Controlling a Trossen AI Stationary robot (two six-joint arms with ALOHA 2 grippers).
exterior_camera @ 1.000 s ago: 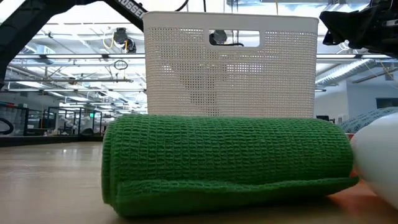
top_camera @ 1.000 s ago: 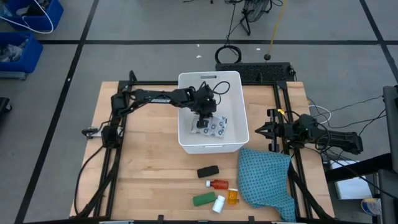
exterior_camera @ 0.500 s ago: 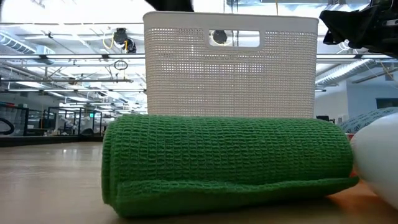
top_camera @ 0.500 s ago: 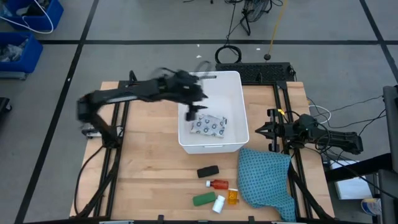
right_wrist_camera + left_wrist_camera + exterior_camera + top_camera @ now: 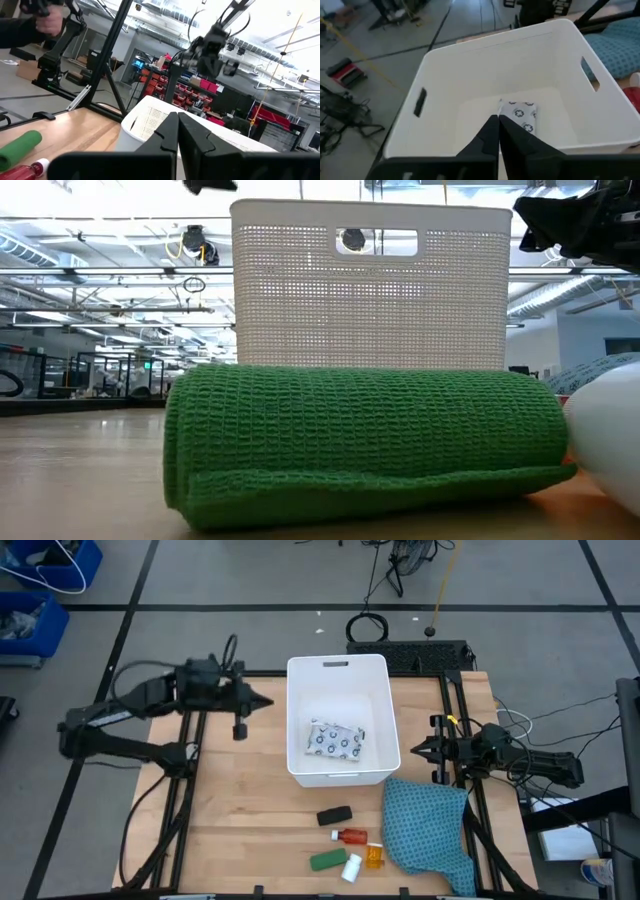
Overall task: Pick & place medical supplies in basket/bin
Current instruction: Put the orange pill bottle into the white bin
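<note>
The white tub [image 5: 337, 720] stands mid-table. The white dark-dotted packet [image 5: 336, 740] lies flat on the tub's floor, also seen in the left wrist view [image 5: 520, 114]. My left gripper [image 5: 262, 700] is shut and hovers left of the tub, holding nothing. My right gripper [image 5: 418, 750] is shut and waits right of the tub. Near the table's near edge lie the black oblong piece [image 5: 335, 815], red bottle [image 5: 350, 836], orange vial [image 5: 374, 858], green oblong [image 5: 328, 860] and white bottle [image 5: 351, 867]. The low view shows the green oblong [image 5: 370, 445] close up.
A teal blue cloth [image 5: 428, 830] lies crumpled at the table's near right, beside the supplies. Black frame rails [image 5: 190, 790] run along both sides of the wooden table. Bare wood lies between the tub and the supplies. A person [image 5: 30, 22] shows in the room behind.
My left gripper has risen out of the tub and swung fast toward the table's left edge, ending outside the tub's left wall. The dotted packet stays lying on the tub floor, uncovered now. The right arm has kept still.
</note>
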